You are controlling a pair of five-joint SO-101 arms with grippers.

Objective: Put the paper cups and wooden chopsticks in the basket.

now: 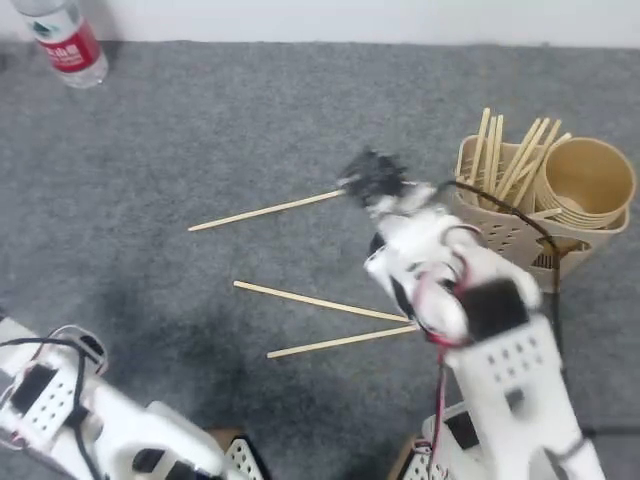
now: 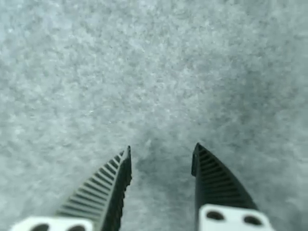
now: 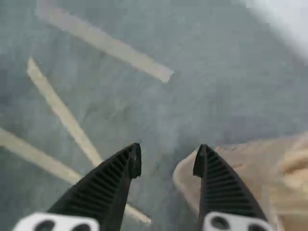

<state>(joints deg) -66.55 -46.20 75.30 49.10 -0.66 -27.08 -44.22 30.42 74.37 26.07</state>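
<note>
While the right gripper stands released, jaws moderately spread and gripping nothing, it hovers over the grey mat with the near tip of one loose wooden chopstick just ahead of it. Two further chopsticks lie flat farther off, back toward this arm's base. The basket sits just beside the gripper on the opposite side, holding stacked paper cups and several sticks. Judgement: each stick is light, stiff, thin and apt to roll. Grasp it crosswise near mid-length, jaw tips pressed to the mat. The left gripper is likewise open and empty, well apart from all task items.
</note>
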